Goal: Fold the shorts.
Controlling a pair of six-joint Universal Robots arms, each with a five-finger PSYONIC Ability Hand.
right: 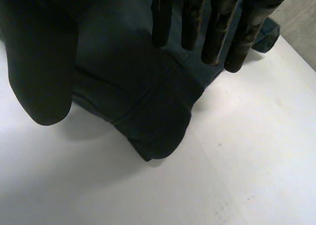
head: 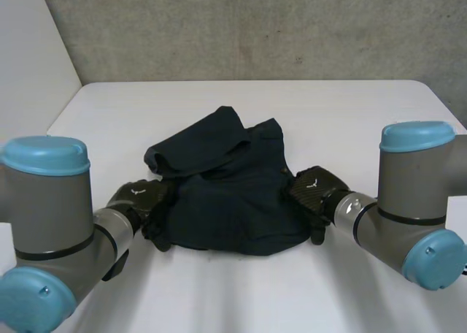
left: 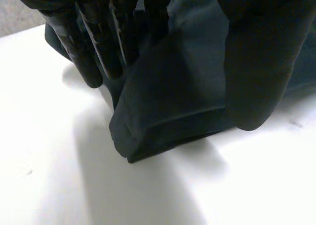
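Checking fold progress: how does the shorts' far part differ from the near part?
The far part is rumpled, a flap folded over itself; the near part lies flatter and wider. No hand is at the far part; the left robot hand and right robot hand, both open, flank the near part's corners. Both are the same dark cloth on the white table.

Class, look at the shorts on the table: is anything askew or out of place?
Yes. The shorts lie rumpled, not flat: their far part is flopped over in a loose bunch toward the left hand, so the outline is lopsided. Nothing looks spilled or damaged.
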